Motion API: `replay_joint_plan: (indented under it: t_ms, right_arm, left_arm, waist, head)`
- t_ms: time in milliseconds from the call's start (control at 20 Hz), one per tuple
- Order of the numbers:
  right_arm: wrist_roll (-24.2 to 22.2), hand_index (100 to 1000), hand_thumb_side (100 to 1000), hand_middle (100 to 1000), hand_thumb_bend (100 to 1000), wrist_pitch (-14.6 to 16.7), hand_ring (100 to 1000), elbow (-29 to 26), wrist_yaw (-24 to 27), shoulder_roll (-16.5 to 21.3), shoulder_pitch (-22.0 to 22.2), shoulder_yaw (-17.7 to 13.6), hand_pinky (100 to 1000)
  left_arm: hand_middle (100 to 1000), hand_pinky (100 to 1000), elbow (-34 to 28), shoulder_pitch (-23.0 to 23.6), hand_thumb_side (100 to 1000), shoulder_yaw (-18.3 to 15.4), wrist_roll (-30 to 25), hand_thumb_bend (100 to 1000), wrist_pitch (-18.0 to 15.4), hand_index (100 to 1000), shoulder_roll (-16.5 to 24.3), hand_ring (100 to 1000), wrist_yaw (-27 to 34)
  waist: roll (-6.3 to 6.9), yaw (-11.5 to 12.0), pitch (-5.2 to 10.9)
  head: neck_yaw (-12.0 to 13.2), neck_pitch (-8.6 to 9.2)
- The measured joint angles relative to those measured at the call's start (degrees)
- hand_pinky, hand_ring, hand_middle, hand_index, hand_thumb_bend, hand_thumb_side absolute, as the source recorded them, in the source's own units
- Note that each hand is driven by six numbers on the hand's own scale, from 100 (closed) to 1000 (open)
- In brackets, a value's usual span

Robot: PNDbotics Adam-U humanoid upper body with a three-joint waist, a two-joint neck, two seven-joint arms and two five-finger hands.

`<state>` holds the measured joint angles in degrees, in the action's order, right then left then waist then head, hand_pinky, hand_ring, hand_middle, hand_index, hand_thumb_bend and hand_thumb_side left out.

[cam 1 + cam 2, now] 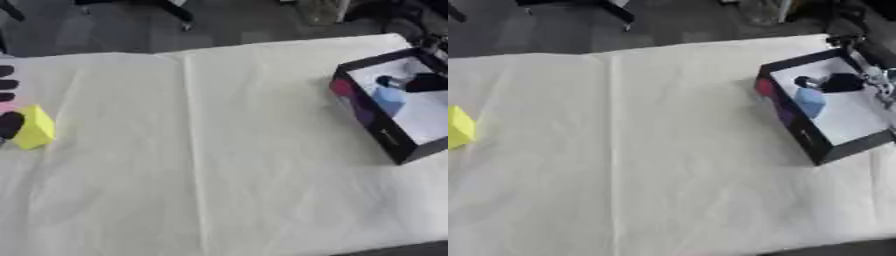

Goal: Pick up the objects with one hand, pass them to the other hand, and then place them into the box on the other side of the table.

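My left hand is cut off at the edge, fingers open near the yellow block. My right hand is over the box above a blue thing; I cannot tell its fingers.

block far left, box far right

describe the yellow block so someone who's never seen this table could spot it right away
Start at the pale table and go to its far left edge, opposite the black box. The yellow block sits there beside the left robot hand. It is the only bright yellow thing.
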<state>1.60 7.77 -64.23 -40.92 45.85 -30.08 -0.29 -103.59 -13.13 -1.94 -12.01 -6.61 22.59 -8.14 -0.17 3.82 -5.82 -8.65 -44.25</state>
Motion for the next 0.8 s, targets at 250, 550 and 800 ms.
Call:
replay_joint_plan:
  t_ms: [250,550,800]
  right_arm:
    - [4.4,846,448,746,456,0.5,878,-13.1,0.7,-0.9,4.1,-1.0,867]
    - [7.9,828,411,705,379,1.2,849,-34.7,2.5,-7.7,10.9,0.4,854]
    - [8.4,850,400,719,337,5.6,829,-47.2,-0.6,-12.4,13.3,3.5,849]
  left_arm:
    - [826,826,0.0,-0.1,655,-0.7,0.2,619,0.2,862,0.1,818,-1.8]
    - [803,834,0.9,-1.5,626,-2.4,2.3,617,1.2,862,2.2,809,-6.7]
    - [778,851,3.2,-2.6,574,-3.6,3.2,624,2.6,856,6.2,802,-13.8]
  waist:
    - [0.00,-0.3,0.00]
    - [0.00,-0.5,0.00]
    - [0.00,-0.7,0.02]
  head:
    - [3.1,0.00]
    - [9.0,0.01]
    - [14.0,0.01]
